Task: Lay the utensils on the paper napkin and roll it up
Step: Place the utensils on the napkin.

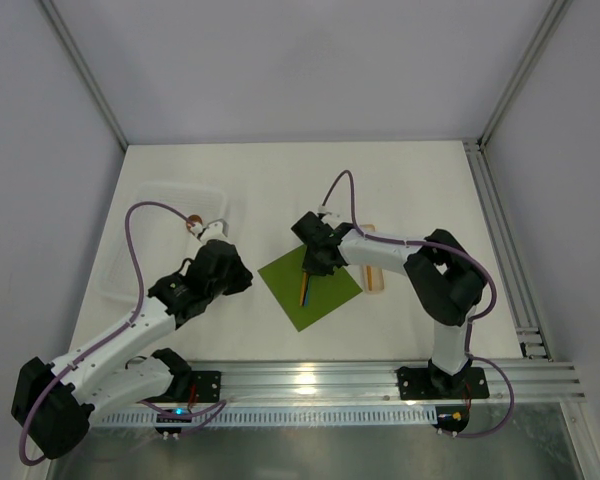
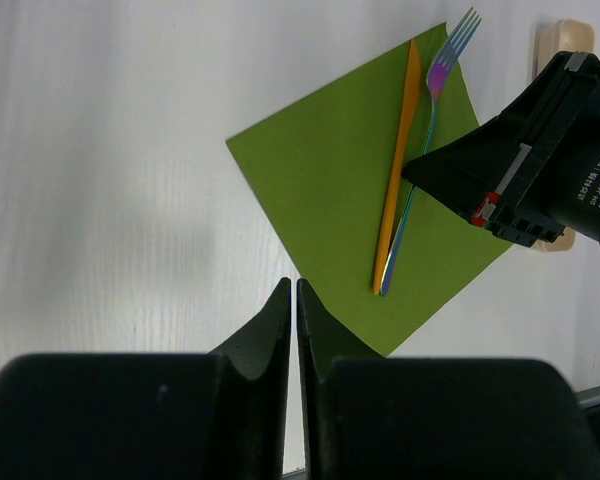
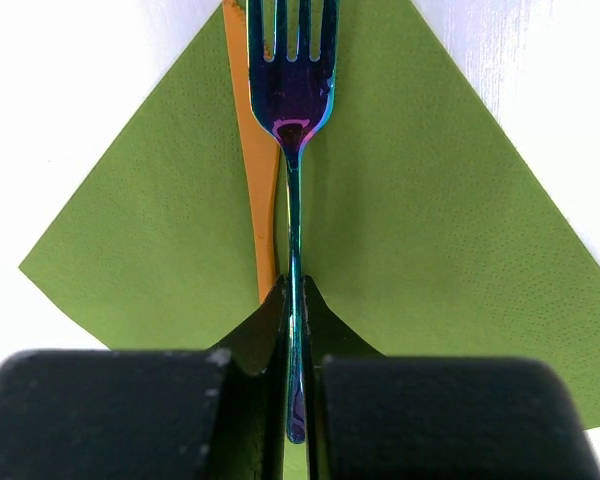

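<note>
The olive-green paper napkin lies flat as a diamond between the arms. It also shows in the left wrist view and the right wrist view. An orange knife lies on it, also seen in the right wrist view. The iridescent fork lies alongside the knife, tines past the napkin's far corner. My right gripper is shut on the fork's handle low over the napkin. My left gripper is shut and empty, left of the napkin.
A clear plastic tray sits at the left with a small brown thing in it. A beige open case lies right of the napkin. A metal rail runs along the right edge.
</note>
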Robot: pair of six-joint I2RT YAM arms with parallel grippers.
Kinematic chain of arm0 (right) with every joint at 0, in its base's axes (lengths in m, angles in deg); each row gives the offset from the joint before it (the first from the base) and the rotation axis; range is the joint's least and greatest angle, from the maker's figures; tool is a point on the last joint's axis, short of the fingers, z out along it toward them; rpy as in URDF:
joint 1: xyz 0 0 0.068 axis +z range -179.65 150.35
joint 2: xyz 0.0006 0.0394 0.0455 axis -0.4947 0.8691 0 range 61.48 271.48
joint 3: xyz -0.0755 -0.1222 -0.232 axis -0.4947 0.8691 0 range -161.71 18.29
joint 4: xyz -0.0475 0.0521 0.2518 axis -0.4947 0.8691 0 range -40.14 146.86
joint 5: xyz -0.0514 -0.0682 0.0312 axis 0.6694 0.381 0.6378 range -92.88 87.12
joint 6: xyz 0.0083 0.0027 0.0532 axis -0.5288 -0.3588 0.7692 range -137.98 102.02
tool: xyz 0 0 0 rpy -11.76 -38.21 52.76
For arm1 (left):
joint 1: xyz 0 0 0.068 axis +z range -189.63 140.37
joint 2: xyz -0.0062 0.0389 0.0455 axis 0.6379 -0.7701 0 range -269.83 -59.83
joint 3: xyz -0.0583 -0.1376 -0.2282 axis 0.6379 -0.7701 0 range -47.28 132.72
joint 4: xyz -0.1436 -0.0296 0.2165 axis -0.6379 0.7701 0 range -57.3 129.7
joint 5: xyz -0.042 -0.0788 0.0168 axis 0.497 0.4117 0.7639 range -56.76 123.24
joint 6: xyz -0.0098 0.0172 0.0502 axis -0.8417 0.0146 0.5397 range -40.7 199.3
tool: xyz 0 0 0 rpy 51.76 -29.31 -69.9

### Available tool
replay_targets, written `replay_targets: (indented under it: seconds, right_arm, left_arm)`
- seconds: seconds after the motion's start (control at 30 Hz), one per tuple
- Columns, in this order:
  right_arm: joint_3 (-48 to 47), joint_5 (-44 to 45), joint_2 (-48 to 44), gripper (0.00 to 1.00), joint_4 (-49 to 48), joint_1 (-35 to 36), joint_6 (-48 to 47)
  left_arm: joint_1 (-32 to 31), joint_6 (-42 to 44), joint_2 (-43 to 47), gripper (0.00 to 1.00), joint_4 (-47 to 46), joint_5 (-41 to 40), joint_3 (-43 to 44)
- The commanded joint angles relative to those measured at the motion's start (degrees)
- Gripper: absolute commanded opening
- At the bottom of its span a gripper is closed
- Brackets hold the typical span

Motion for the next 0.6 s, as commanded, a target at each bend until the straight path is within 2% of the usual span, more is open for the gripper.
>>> replay_targets:
  seconds: [0.0, 0.23, 0.57]
  right_arm:
    - [-2.3, 1.1, 0.1, 0.06, -0.7, 0.4, -0.1]
    - [-1.5, 1.0, -0.2, 0.06, -1.0, 0.4, -0.2]
    - [-2.1, 0.6, 0.6, 0.14, -1.5, 0.3, -0.4]
  left_arm:
    - [-0.2, 0.3, 1.1, 0.05, -1.2, -0.3, -0.4]
    - [-0.2, 0.0, 0.8, 0.05, -1.4, 0.0, -0.6]
    - [-0.2, 0.0, 0.7, 0.06, -1.3, 0.0, -0.8]
